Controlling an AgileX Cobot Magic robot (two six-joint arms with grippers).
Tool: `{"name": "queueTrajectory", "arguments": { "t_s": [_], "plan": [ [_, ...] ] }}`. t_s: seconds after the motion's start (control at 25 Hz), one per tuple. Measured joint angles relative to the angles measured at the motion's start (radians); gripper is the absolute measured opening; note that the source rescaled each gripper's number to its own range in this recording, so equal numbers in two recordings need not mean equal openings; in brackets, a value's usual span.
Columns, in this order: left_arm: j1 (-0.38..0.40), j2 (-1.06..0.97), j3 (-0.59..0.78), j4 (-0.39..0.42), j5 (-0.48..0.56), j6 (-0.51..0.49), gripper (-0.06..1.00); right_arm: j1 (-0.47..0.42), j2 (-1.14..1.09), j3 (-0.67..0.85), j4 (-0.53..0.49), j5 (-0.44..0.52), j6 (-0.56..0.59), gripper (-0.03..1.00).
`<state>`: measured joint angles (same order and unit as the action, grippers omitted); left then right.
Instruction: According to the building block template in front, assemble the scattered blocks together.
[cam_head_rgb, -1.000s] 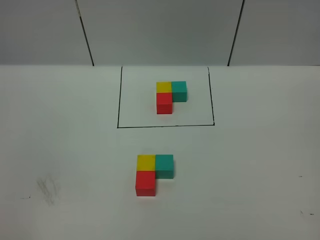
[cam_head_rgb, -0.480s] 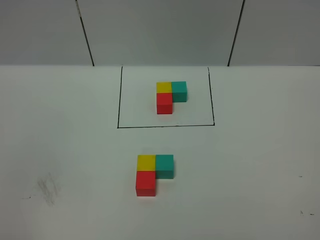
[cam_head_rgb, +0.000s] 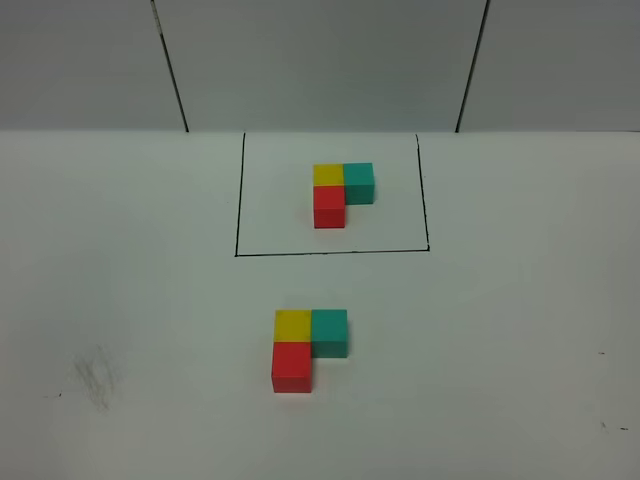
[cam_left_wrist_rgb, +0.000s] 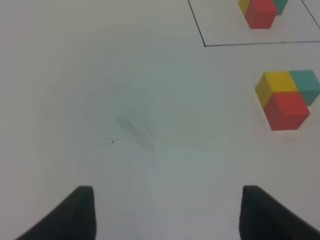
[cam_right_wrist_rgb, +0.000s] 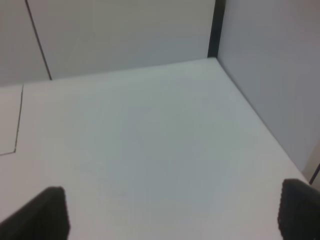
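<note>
White tabletop (cam_head_rgb: 520, 340) carries everything here, and neither arm shows in the high view. The left gripper (cam_left_wrist_rgb: 167, 212) hangs released over bare surface near a grey smudge (cam_left_wrist_rgb: 135, 131), its jaws wide apart with nothing between them; the right gripper (cam_right_wrist_rgb: 172, 212) is likewise spread and empty, facing the far corner of the tabletop.

The building block template (cam_head_rgb: 342, 193) sits inside its drawn rectangle (cam_head_rgb: 238, 200) at about 12 o'clock from the scattered blocks (cam_head_rgb: 308, 347), well apart from them. Those blocks already touch in an L: yellow block (cam_head_rgb: 292, 325) at the corner, teal block (cam_head_rgb: 329, 330) at its 3 o'clock, red block (cam_head_rgb: 291, 366) at its 6 o'clock. The legs are equal, so there is no true long axis; the open notch faces roughly 4 to 5 o'clock, matching the template.

The assembly looks finished, so the main risk is disturbance. The left gripper is the nearer one, and a low sweep toward the blocks could nudge the red block, opening a seam or twisting the L off the template's heading
</note>
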<state>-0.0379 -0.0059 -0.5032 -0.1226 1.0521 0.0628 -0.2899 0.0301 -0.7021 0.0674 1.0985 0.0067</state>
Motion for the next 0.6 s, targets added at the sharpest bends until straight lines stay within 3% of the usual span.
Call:
{"name": "queueTrajectory", "arguments": {
  "t_s": [0.2,0.44,0.6],
  "plan": [
    [0.0,0.0,0.0,0.0,0.0,0.0,0.35,0.056,-0.036,0.112,0.009,-0.027,0.063,0.8],
    [0.0,0.0,0.0,0.0,0.0,0.0,0.35,0.24,-0.037,0.13,0.0,-0.022,0.081,0.8],
    [0.0,0.0,0.0,0.0,0.0,0.0,0.35,0.304,-0.038,0.155,-0.047,0.028,0.083,0.8]
  ]
}}
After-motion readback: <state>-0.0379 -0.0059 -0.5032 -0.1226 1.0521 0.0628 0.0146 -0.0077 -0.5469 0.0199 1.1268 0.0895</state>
